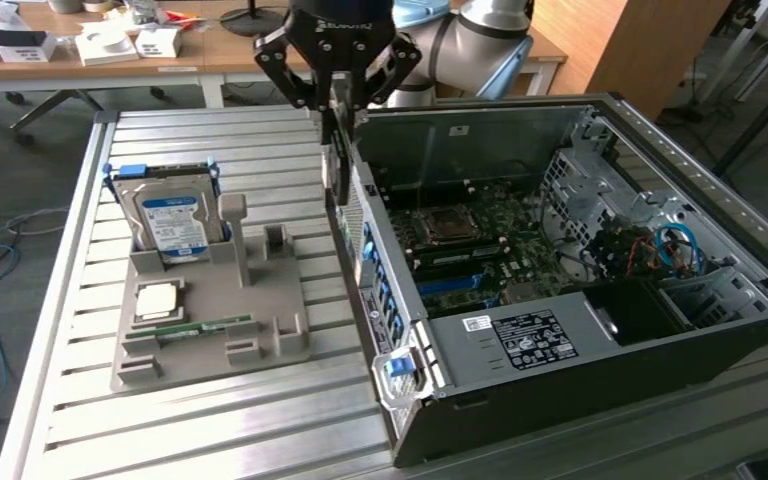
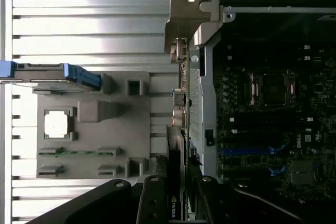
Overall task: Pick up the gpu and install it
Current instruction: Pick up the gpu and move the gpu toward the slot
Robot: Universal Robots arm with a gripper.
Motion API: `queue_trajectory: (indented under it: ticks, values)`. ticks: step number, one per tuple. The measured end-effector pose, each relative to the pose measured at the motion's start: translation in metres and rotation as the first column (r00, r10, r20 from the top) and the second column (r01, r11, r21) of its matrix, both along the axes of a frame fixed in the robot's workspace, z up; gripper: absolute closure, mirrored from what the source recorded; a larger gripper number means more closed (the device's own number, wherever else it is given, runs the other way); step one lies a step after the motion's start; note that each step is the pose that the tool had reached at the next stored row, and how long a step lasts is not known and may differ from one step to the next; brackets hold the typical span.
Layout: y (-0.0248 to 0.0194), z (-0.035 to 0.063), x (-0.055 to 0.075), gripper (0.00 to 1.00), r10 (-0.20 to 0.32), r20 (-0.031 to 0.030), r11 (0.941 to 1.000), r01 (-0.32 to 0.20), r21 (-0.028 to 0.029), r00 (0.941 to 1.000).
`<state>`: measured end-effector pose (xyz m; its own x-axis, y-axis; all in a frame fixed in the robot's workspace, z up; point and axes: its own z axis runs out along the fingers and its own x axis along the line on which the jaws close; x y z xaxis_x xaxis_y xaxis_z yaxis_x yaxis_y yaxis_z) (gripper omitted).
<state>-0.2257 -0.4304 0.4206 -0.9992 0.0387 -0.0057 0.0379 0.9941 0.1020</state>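
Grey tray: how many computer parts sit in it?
3: a hard drive standing at one end, a square chip lying in the middle, a green memory stick just beyond it. None seems hidden.

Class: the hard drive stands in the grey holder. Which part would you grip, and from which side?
Probably take the hard drive by its free upper end, from straight above, jaws across its two broad faces: it stands upright, lower end sunk in the grey holder.
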Motion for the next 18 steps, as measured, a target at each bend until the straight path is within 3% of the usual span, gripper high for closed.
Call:
queue_trajectory:
  ticks: [18]
  values:
    - [0.0000,0.0001,0.061,0.74,0.000,-0.0001,1.0000,0.000,-0.0001,1.0000]
